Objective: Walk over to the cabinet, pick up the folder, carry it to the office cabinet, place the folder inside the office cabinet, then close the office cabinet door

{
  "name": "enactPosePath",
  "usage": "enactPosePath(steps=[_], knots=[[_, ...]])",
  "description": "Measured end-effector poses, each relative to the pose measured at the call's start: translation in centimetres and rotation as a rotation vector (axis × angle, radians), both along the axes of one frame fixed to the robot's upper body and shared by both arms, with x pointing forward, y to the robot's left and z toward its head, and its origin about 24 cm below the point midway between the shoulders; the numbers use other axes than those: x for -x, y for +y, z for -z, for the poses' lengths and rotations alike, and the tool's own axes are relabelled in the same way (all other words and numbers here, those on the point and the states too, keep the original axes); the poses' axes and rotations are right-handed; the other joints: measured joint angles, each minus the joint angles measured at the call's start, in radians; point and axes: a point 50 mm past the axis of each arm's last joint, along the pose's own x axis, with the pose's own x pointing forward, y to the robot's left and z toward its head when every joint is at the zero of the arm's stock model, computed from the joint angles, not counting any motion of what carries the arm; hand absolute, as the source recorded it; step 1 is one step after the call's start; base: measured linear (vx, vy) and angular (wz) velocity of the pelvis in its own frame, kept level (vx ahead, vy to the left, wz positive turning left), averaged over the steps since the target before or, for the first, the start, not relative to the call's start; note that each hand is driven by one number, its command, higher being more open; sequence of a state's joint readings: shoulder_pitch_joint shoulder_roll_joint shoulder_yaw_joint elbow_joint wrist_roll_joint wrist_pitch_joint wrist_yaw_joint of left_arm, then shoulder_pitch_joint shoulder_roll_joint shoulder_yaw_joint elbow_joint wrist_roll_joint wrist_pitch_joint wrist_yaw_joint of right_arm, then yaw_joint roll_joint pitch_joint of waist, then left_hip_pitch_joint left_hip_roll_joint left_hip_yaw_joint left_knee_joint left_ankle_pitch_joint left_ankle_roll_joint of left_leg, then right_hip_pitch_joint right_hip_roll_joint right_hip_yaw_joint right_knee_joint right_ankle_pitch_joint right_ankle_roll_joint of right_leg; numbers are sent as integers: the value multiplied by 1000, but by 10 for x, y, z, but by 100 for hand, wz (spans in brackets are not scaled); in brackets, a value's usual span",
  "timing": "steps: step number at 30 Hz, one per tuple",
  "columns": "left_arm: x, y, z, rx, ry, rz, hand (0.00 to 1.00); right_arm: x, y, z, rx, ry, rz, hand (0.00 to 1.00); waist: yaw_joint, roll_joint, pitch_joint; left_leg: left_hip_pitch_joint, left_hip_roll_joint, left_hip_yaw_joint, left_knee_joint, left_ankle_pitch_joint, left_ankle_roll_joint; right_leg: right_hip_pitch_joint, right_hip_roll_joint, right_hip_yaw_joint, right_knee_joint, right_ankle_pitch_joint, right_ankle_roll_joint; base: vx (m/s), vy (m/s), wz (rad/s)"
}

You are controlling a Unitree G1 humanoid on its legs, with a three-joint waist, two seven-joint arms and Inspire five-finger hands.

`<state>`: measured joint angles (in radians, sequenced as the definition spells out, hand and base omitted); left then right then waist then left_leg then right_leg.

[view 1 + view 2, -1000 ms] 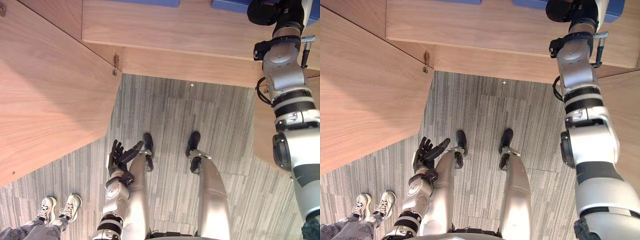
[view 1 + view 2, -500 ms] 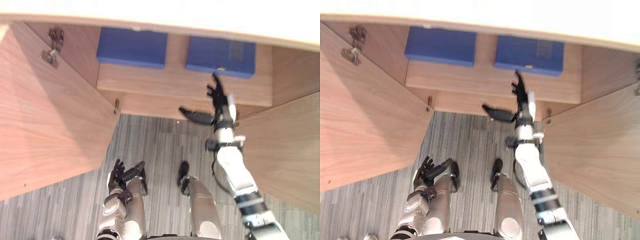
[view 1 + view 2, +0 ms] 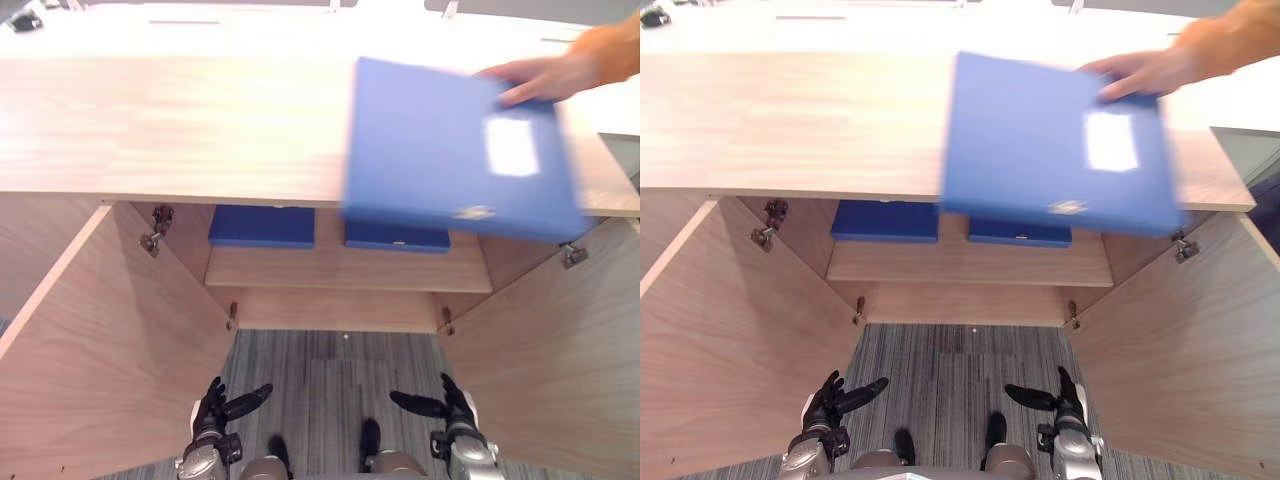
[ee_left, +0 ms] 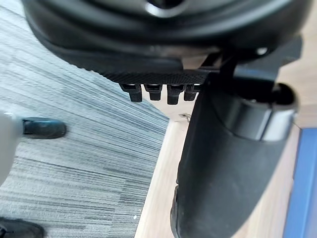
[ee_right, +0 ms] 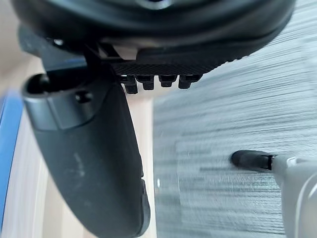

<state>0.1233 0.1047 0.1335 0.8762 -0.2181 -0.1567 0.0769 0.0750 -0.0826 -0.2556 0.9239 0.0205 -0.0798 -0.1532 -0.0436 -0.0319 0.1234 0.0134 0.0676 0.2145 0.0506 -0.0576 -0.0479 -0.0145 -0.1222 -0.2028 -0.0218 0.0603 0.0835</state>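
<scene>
A large blue folder [image 3: 455,150] with a white label lies tilted over the front edge of the cabinet top [image 3: 180,120], a person's hand [image 3: 545,75] on its far corner. Inside the open office cabinet, two more blue folders [image 3: 262,226] [image 3: 397,237] lie side by side on the shelf [image 3: 345,270]. My left hand [image 3: 215,405] hangs low by my leg, open and empty. My right hand [image 3: 452,405] hangs low on the other side, fingers straight, thumb out, holding nothing. The right wrist view shows its thumb [image 5: 94,163] against the pale wood of the cabinet.
Both cabinet doors stand wide open: the left door [image 3: 100,340] and the right door [image 3: 560,350] flank me. Striped grey carpet [image 3: 340,370] runs between them up to the cabinet base.
My view has tilted up to the cabinet top. My right hand has left the shelf, opened and dropped beside my leg. A person's hand has brought a blue folder onto the top.
</scene>
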Motion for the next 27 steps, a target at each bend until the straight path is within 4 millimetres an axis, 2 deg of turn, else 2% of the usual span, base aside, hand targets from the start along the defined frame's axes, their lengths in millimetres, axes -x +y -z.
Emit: enactPosePath(steps=[4,8,11,16,18,19,21,22,24,25,27], knots=[[11,0,3,-3,35,18,100,18,-3,7,-23,55,64,100,0,-1,-5,48,-13,-6,-57,35,6,24,-2,-4,-1,2,-1,-59,12,3],[21,2,4,-6,48,12,100,21,-3,8,-31,71,69,100,1,0,-7,83,-20,-15,-99,60,10,44,-5,-12,-1,5,-1,-75,-2,7],[22,5,-8,-40,-11,20,100,23,-5,8,-30,70,88,100,4,2,-9,112,-25,-25,-120,72,12,69,-8,-21,-2,5,-1,-59,0,11],[3,15,-58,-156,-258,45,100,31,-8,9,-24,85,105,100,17,11,-18,142,-35,-43,-132,75,16,105,-17,-37,-2,-2,5,-40,10,11],[-13,21,-97,-222,-434,43,100,42,-8,12,-25,111,112,100,28,16,-21,151,-39,-57,-136,74,15,120,-21,-48,-1,-15,4,-21,8,15],[-16,23,-107,-244,-479,43,100,44,-8,12,-25,117,113,100,28,17,-21,152,-40,-61,-137,74,15,122,-22,-52,-1,-18,3,-2,1,21],[-29,29,-150,-356,-657,59,100,53,-9,13,-24,138,119,100,30,25,-25,153,-42,-70,-137,75,17,127,-24,-59,-1,-20,1,5,2,12],[-31,30,-160,-402,-693,77,100,54,-9,14,-25,144,119,100,30,28,-28,153,-42,-70,-137,75,19,128,-24,-59,-1,-20,1,0,0,0],[-39,28,-204,-590,-851,184,100,60,-9,16,-30,170,118,100,28,38,-33,158,-41,-70,-137,62,10,135,-24,-57,1,-26,10,0,0,0],[-40,27,-214,-643,-889,212,100,62,-9,17,-31,175,118,100,27,39,-34,160,-40,-69,-136,60,10,137,-23,-56,2,-27,12,44,-1,-1],[-44,18,-247,-815,-1027,314,100,66,-8,18,-34,194,108,100,27,45,-42,164,-36,-68,-130,56,13,143,-18,-51,2,-30,13,51,-6,-3]])
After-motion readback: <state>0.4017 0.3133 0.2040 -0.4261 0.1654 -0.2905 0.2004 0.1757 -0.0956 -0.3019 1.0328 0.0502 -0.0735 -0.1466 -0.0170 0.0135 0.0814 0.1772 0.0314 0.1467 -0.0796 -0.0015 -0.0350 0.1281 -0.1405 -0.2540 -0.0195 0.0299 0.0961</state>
